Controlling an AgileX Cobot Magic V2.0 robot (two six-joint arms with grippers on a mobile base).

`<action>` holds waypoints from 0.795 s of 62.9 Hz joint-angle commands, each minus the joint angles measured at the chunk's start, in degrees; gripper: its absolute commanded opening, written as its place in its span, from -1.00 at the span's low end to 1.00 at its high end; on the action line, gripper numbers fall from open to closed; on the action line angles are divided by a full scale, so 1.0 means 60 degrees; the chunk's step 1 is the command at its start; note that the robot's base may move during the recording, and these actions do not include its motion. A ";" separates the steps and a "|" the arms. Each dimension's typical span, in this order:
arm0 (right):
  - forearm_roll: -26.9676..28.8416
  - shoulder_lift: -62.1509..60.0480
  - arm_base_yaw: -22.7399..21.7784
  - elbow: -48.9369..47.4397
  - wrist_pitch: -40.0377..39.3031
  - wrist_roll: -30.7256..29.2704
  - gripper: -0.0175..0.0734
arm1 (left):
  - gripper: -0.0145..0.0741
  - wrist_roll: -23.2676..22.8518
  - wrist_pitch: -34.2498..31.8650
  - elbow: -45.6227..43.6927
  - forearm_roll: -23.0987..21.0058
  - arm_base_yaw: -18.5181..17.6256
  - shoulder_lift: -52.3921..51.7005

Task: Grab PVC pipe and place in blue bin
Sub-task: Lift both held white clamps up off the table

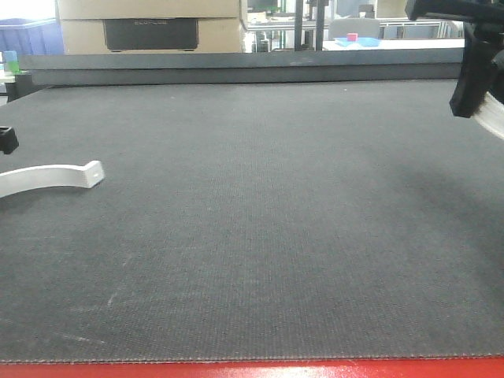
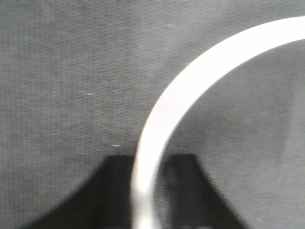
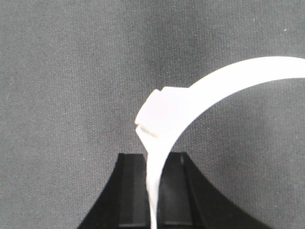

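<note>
A curved white PVC pipe piece [image 1: 49, 176] lies low over the dark mat at the left edge, and its far end is a small block. My left gripper [image 2: 150, 191] straddles this piece [image 2: 190, 90]. The piece runs against the left finger, and mat shows between it and the right finger [image 2: 183, 191]; the view is blurred. At the top right, my right gripper [image 1: 472, 75] hangs above the mat, shut on a second curved white piece [image 3: 224, 81]. The black jaws [image 3: 153, 191] pinch it edge-on. A blue bin [image 1: 27, 35] stands beyond the table's far left corner.
A dark mat [image 1: 260, 236] covers the table, with a red front edge [image 1: 252, 370]. A raised rail [image 1: 236, 69] runs along the back. Behind it are cardboard boxes [image 1: 150, 24] and a small blue tray [image 1: 358, 41]. A green object [image 1: 10, 61] sits at the far left.
</note>
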 commanded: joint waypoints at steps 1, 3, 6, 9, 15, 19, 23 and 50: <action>-0.0099 -0.0083 0.0013 0.0002 -0.0092 -0.0057 -0.97 | -0.91 -0.0027 0.0321 0.0043 0.0223 0.0025 0.0135; -0.0099 -0.0083 0.0013 0.0002 -0.0092 -0.0057 -0.97 | -0.92 -0.0027 0.0459 0.0043 0.0194 0.0025 0.0108; -0.0099 -0.0083 0.0013 0.0002 -0.0092 -0.0075 -0.97 | -0.92 -0.0027 0.0665 0.0043 0.0113 0.0025 0.0031; -0.0099 -0.0083 0.0013 0.0002 -0.0020 -0.0075 -0.97 | -0.92 -0.0027 0.0921 0.0043 -0.0016 0.0025 -0.0105; -0.0093 -0.0217 0.0013 -0.0036 0.0285 -0.0075 -0.97 | -0.92 -0.0027 0.1378 0.0043 -0.0549 0.0004 -0.0539; -0.0075 -0.0363 0.0013 -0.0197 0.0640 -0.0075 -0.97 | -0.92 -0.0003 0.1537 0.0043 -0.0961 -0.0035 -0.1045; -0.0075 -0.0592 0.0013 -0.0381 0.0946 -0.0075 -0.97 | -0.92 0.0017 0.1558 0.0043 -0.1286 -0.0154 -0.1587; -0.0075 -0.2827 0.0013 -0.0858 -0.0937 -0.2145 -0.97 | -0.92 0.0017 0.0908 0.0043 -0.1432 -0.1808 -0.5784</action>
